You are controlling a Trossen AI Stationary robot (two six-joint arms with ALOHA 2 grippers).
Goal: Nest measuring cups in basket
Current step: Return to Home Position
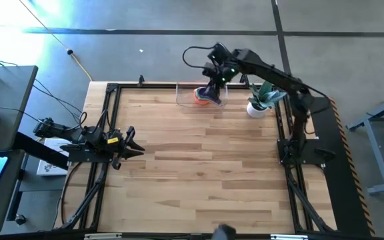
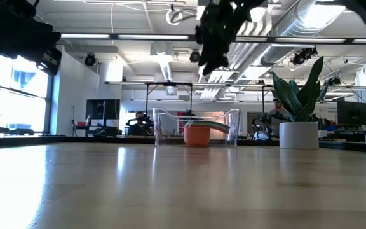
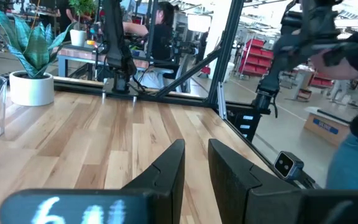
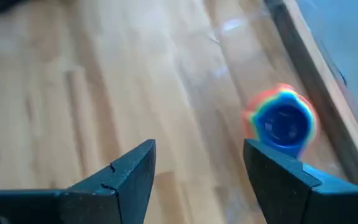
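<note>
Plastic inside plastic: the measuring cups [image 4: 281,121] sit nested as one round stack, their rims showing as thin rings of red, yellow and green around a blue hollow. From table height only the orange outer wall [image 2: 197,135] and the handles show, smooth and rounded, inside the basket [image 2: 161,127]. The basket is a clear, low-walled rectangle at the far edge of the table [image 1: 199,173], which is made of pale wooden planks.

My right gripper [image 4: 199,149] hangs above the basket with its dark, wedge-shaped fingers spread wide and nothing between them. My left gripper [image 1: 135,148] waits at the table's left edge, well apart from the basket; its fingers are parted by a narrow gap and empty. A white pot [image 1: 255,109] with stiff pointed leaves stands just beside the basket.
</note>
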